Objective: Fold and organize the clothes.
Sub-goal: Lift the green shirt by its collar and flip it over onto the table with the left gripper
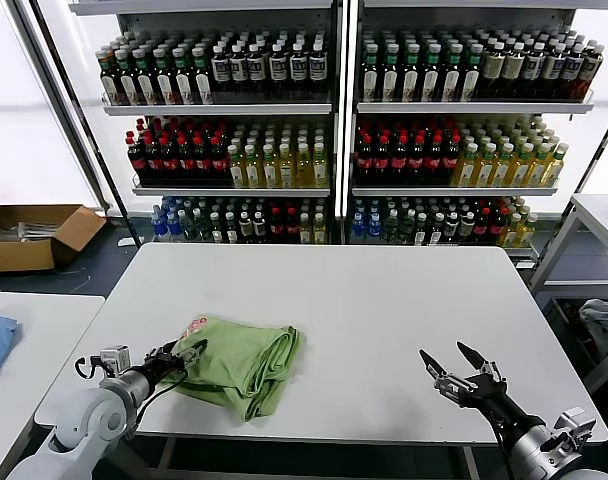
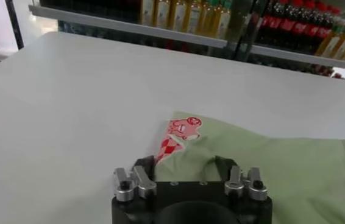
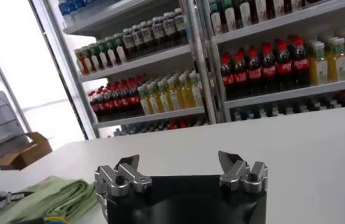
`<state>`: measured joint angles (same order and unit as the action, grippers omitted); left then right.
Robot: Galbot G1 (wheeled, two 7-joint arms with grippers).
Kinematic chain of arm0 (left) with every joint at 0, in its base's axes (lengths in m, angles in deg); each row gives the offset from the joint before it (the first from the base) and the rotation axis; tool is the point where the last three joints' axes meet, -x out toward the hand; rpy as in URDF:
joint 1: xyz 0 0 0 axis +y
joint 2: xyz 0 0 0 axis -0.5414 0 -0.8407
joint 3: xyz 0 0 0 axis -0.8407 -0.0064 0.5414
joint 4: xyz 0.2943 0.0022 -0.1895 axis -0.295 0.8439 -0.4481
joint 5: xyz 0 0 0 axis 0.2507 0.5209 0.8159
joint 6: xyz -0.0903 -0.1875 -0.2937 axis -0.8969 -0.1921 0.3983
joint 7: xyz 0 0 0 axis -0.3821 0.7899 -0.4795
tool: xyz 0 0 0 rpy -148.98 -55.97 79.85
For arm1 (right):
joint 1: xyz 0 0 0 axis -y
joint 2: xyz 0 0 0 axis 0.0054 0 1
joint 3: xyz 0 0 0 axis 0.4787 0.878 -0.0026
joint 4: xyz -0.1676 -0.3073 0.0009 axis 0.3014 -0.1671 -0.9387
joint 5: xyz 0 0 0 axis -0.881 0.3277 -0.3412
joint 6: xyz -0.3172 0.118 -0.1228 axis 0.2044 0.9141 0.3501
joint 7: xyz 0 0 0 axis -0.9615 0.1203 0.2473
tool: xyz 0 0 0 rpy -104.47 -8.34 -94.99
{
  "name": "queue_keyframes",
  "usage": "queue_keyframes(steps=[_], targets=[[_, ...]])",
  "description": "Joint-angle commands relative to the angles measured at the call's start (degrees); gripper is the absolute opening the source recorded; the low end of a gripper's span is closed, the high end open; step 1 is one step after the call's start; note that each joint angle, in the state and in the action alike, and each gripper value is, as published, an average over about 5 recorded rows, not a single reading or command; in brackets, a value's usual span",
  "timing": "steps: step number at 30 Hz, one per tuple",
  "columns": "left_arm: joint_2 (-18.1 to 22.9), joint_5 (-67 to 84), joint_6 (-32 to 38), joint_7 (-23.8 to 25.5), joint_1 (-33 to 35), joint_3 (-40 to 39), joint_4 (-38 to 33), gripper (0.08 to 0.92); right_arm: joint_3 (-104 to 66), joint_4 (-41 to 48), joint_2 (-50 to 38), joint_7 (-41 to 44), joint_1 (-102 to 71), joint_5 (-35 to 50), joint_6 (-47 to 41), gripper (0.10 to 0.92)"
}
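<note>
Left end effector (image 1: 184,355) reaches low, fingers partly spread astride the polo shirt (image 1: 239,362) edge; right end effector (image 1: 456,368) hovers wide.

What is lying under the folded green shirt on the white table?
Only the white table shows around the green shirt; it rests directly on it. Whether anything lies beneath or between its folded layers is hidden. The left claw sits at its edge with the red-and-white print.

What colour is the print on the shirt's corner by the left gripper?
Red and white on the light green shirt; the print shows best in the left wrist view.
</note>
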<state>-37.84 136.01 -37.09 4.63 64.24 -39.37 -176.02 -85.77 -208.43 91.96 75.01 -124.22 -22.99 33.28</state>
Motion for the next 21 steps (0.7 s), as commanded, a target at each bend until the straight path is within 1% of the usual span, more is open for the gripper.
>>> queue_keyframes(steps=[1, 10, 14, 17, 18, 21], targets=[[0.4, 1.0, -0.2, 0.2, 1.3, -0.6, -0.5, 0.611, 0.4, 0.1, 0.1, -0.1, 0.2, -0.2, 0.0, 0.823], [1.4, 0.1, 2.5, -2.6, 1.2, -0.8, -1.8, 0.351, 1.2, 0.7, 0.2, -0.3, 1.1, -0.5, -0.1, 0.823], [2.3, 0.2, 4.6, -4.9, 1.3, 0.2, -2.1, 0.23, 1.5, 1.0, 0.0, -0.4, 1.6, -0.5, -0.2, 0.823], [3.8, 0.7, 6.5, -7.6, 1.6, 2.6, -2.6, 0.152, 1.8, 1.3, 0.0, -0.6, 2.2, -0.5, -0.2, 0.823], [4.4, 1.0, 7.0, -8.6, 1.7, 3.9, -2.7, 0.134, 1.9, 1.4, 0.0, -0.7, 2.3, -0.4, -0.3, 0.823], [5.7, 2.4, 7.4, -11.5, 2.0, 9.5, -3.1, 0.114, 2.0, 1.3, 0.1, -0.7, 2.6, -0.4, -0.4, 0.823]])
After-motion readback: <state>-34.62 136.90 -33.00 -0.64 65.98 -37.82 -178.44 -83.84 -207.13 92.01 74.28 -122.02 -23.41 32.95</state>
